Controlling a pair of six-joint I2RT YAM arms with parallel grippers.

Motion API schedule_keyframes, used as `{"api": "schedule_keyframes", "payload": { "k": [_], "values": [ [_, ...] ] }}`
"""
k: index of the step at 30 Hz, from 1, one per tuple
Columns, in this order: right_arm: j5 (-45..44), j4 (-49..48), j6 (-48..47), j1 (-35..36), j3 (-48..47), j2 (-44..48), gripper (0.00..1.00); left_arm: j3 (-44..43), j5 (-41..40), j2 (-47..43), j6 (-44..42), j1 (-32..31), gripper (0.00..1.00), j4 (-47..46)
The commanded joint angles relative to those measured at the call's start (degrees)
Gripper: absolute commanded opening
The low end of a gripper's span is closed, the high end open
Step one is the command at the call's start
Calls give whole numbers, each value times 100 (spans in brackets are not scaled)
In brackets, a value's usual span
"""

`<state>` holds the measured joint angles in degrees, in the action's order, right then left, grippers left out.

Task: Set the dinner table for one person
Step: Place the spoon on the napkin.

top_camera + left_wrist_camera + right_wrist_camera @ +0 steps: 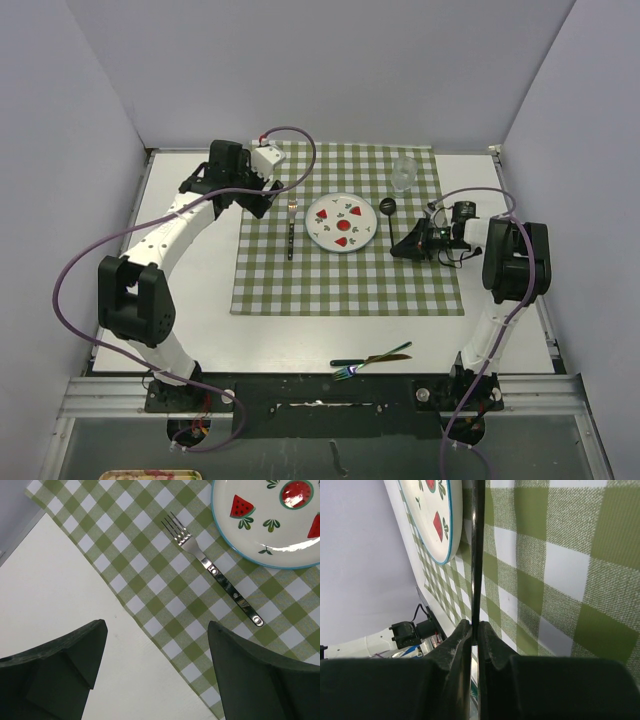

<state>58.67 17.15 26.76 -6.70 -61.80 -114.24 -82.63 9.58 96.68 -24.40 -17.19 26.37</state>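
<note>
Counter (200,290): white, railed, takes up most of the top view, both arm bases at its near edge. A green-and-white checked cloth (340,280) lies in the middle of it, with bare counter to the left, to the right and in front.

Items on the cloth: the watermelon-print plate (341,222) sits centred towards the far side. A clear glass (403,172) stands upright beyond the plate to the right, well apart from the rim. A steel fork (291,228) lies flat just left of the plate, not touching it, tines pointing away from the bases. A black spoon (387,208) lies just right of the plate, bowl at the far end.

Off the cloth, near the front edge, we see a dark utensil (345,362) and an iridescent utensil (395,352). They overlap each other and are well apart from both arms.

Left end effector (155,630): released, fingers spread wide with nothing between them. It hovers over the cloth's left edge, and its wrist view shows the fork and plate rim ahead with nothing in between.

Right end effector (474,627): clenched tight on the spoon's thin handle. The handle runs forward over the cloth just beside the plate rim. We can't tell whether the spoon is touching the cloth or lifted off it.
</note>
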Motion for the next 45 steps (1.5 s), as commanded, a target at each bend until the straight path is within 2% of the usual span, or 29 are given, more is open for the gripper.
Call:
{"api": "schedule_keyframes", "payload": {
  "k": [1,45],
  "values": [
    [64,-143,53,-31,-284,-28,0,-46,166,99,45,32,82,-188],
    [178,-161,130,-359,-70,34,0,-138,244,321,-89,-9,82,-92]
  ]
}}
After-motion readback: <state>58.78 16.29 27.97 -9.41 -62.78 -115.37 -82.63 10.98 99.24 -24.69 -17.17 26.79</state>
